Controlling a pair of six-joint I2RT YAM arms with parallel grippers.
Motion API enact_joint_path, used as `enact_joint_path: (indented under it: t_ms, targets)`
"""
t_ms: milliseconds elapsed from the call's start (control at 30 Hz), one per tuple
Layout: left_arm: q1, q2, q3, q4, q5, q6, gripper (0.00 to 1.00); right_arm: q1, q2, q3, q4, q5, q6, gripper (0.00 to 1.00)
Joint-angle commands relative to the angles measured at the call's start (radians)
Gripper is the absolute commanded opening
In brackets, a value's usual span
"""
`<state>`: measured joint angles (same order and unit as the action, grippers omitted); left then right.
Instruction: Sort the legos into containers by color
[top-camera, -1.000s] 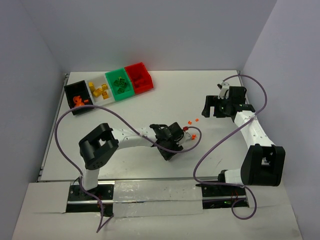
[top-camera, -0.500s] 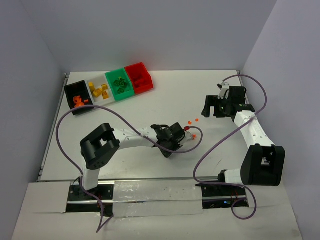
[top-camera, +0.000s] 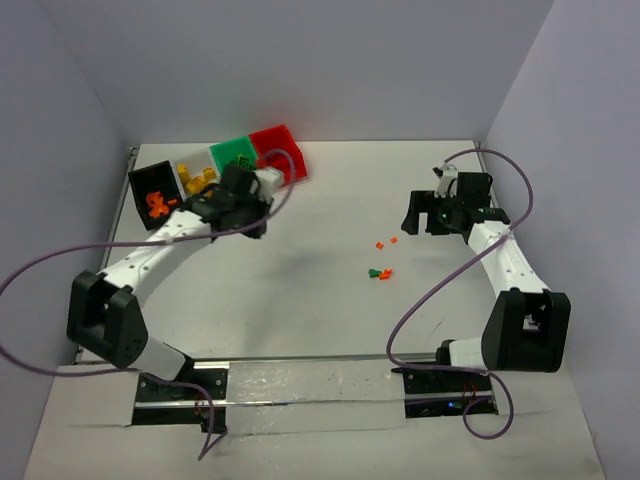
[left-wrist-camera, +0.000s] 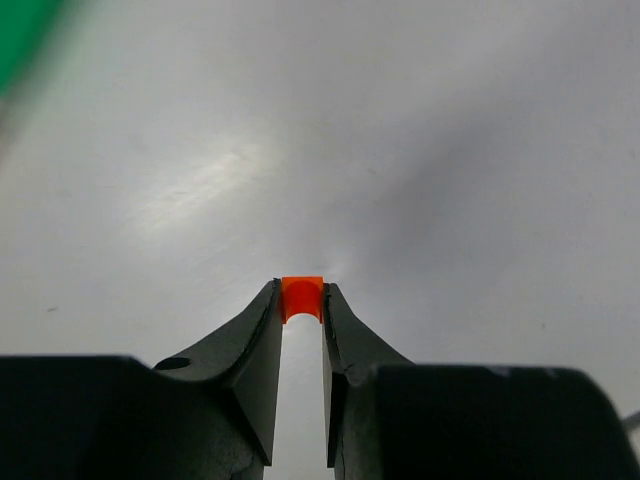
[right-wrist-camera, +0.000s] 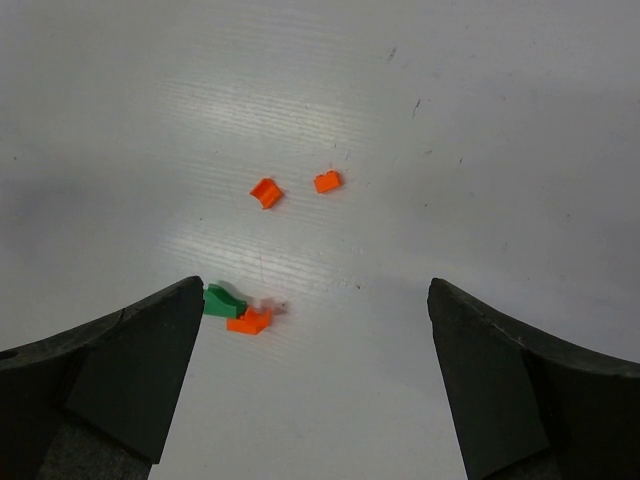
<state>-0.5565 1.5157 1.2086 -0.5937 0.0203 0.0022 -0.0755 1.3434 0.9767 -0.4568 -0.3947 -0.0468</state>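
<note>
1. The left gripper (left-wrist-camera: 301, 290) is nearly closed, its tips pinching a small orange lego (left-wrist-camera: 301, 300). A curved notch in the piece faces the wrist. Its long axis cannot be made out.
2. The right gripper (right-wrist-camera: 315, 290) is spread wide and holds nothing above the table (right-wrist-camera: 480, 120).
3. Below it a green lego (right-wrist-camera: 224, 302) touches an orange piece (right-wrist-camera: 249, 320). Two more orange pieces (right-wrist-camera: 265, 192) (right-wrist-camera: 327, 181) lie farther off, apart.
4. The left gripper hangs at the near side of the far-left row: black bin (top-camera: 140, 183), white bin (top-camera: 186, 170), green bin (top-camera: 232, 150), red bin (top-camera: 270, 137).
</note>
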Motion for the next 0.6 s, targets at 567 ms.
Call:
enact_joint_path:
  t_ms: [567]
  targets:
    - [0.824, 0.317, 0.452, 0.03, 0.302, 0.157, 0.0, 0.103, 0.035, 0.177, -0.167, 0.075, -0.217, 1.0]
